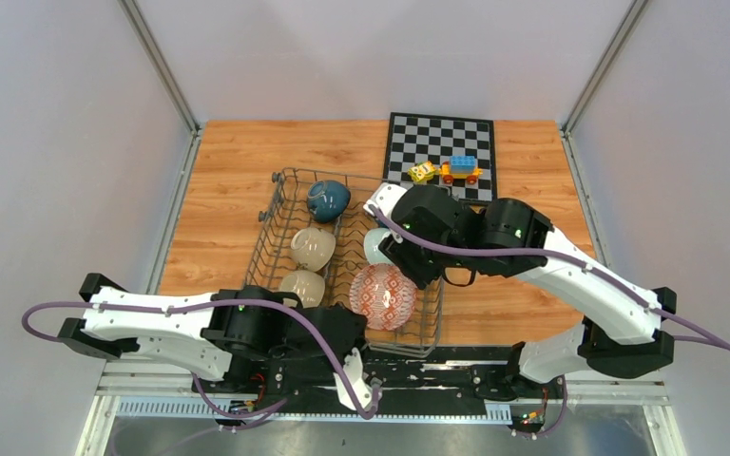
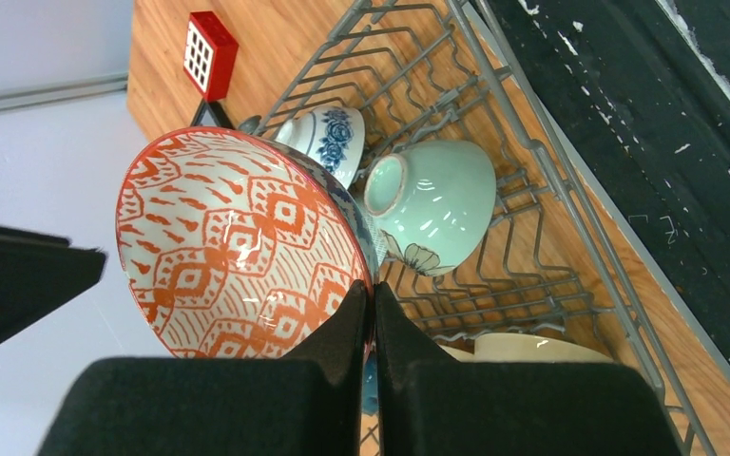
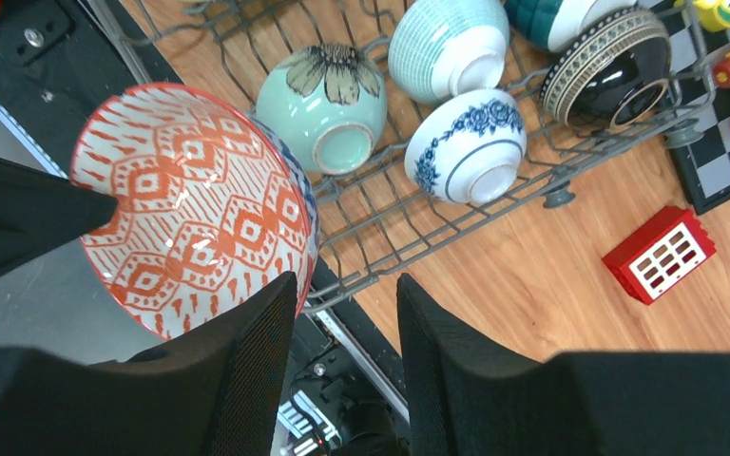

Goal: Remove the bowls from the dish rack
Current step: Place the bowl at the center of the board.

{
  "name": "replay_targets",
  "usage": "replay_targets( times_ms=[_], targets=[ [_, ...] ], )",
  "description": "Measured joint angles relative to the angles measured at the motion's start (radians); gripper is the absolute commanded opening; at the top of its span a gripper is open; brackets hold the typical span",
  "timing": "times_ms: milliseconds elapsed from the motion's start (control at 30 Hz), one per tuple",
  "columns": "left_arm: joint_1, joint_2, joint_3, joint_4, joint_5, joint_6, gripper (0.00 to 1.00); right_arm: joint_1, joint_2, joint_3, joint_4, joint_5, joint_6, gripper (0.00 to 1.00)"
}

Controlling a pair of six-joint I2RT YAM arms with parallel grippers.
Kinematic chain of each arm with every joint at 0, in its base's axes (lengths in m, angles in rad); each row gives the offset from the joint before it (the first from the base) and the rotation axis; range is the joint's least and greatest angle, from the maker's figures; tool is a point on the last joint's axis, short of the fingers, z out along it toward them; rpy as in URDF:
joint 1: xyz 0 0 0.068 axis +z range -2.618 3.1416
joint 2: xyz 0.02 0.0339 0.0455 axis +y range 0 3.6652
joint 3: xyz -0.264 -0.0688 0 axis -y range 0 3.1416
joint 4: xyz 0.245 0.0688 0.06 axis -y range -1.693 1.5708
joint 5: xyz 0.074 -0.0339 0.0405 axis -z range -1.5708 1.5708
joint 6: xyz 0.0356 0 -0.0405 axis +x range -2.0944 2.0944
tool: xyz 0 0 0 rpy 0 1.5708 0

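Left end effector (image 2: 373, 299) pinched shut on orange bowl (image 2: 238, 247) rim, left wrist | right wrist: right end effector (image 3: 347, 285) jaws apart, rim outside at 10 o'clock | top: bowl at dish rack (image 1: 347, 256) 6 o'clock edge | risk: right finger knocks rim, thin pinch slips

No word, number or brand can be read. The red block's (image 3: 659, 253) white grid looks like printed windows, not letters; the orange bowl (image 3: 190, 204) bears only pattern.
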Motion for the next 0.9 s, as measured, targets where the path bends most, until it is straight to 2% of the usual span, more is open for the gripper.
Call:
replay_targets(
  times_ms=[233, 733, 800, 900],
  targets=[
    [0.0, -0.008, -0.001, 0.005, 0.003, 0.0, 0.0, 0.0, -0.008, -0.088, 0.013, -0.037, 0.029, 0.44],
    [0.0, -0.008, -0.022, 0.027, 0.003, -0.017, 0.0, 0.0, -0.028, -0.173, 0.055, -0.095, 0.096, 0.24],
    [0.0, -0.008, -0.022, 0.03, 0.002, -0.027, 0.0, 0.0, -0.028, -0.179, 0.055, -0.096, 0.1, 0.19],
    [-0.001, -0.008, -0.026, 0.035, 0.006, -0.04, 0.0, 0.0, -0.029, -0.191, 0.063, -0.091, 0.112, 0.01]
  ],
)
